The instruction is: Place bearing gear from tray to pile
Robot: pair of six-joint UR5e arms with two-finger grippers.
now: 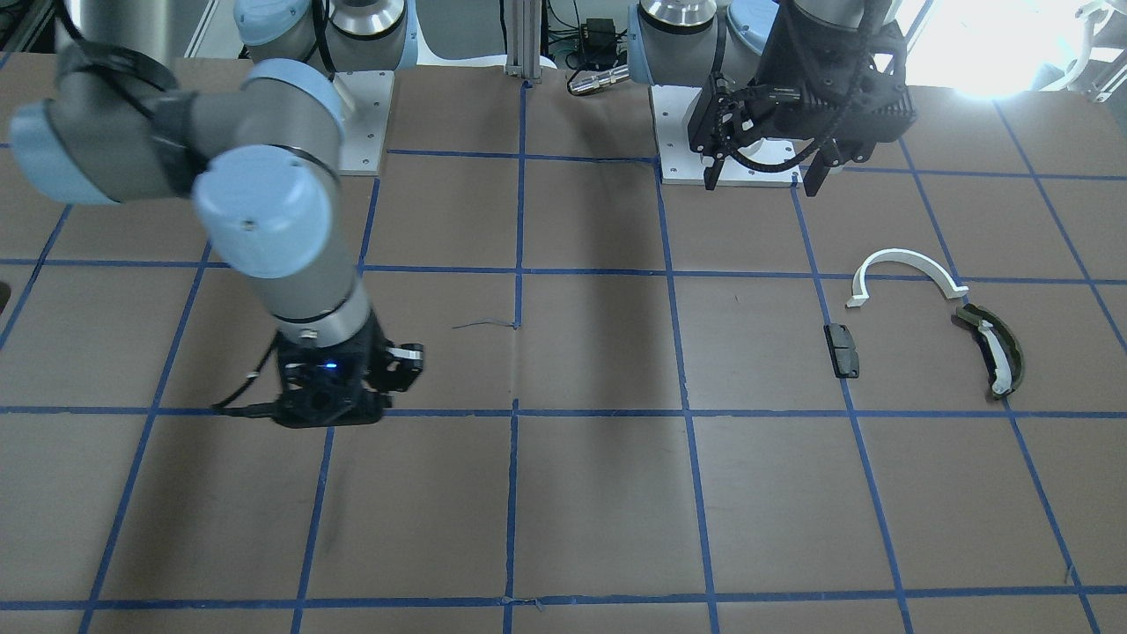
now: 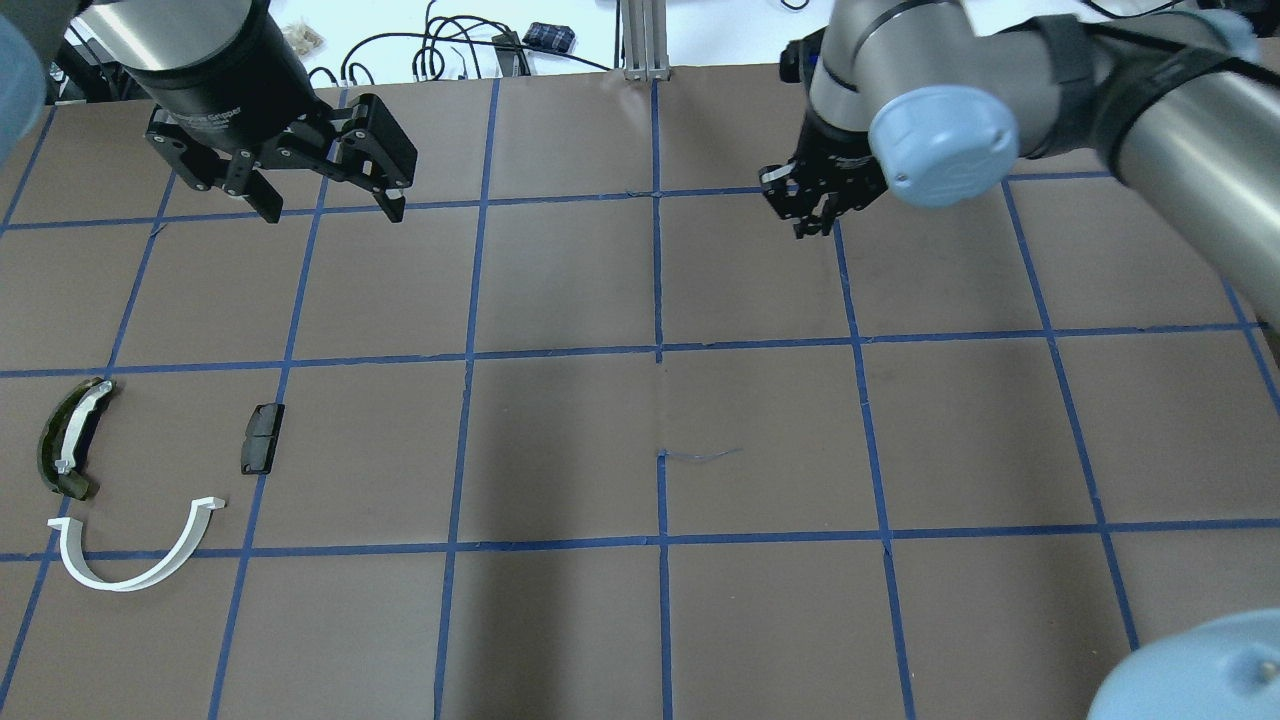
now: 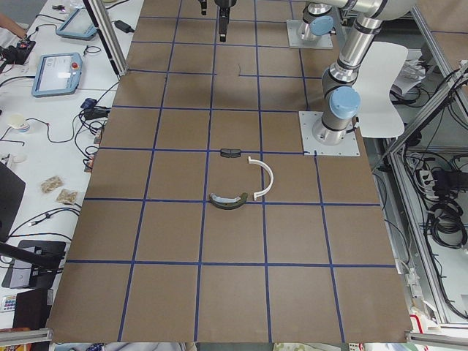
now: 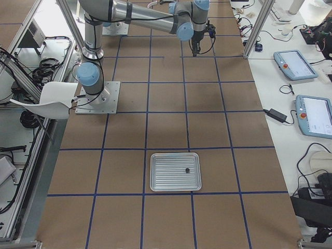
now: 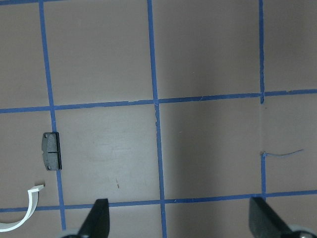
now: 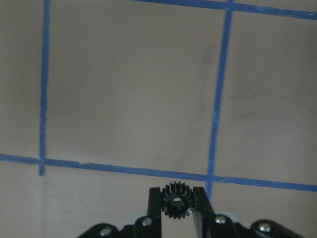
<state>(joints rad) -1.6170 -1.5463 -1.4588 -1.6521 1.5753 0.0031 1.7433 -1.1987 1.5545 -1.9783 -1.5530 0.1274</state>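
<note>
Clamping a small black bearing gear [image 6: 175, 201] between its fingertips, the right pincer [image 2: 814, 222] hangs above the brown worktop [image 2: 560, 450] on the robot's right half, well apart from the pile. There, a white half-ring arc [image 1: 911, 257], a dark olive curved piece [image 2: 68, 440] with a white strip and a small black block [image 2: 262, 438] lie near one another without touching. The left pincer [image 2: 332, 205] hovers near them, its jaws spread wide. The metal tray [image 4: 166, 179] sits near the worktop's right end.
</note>
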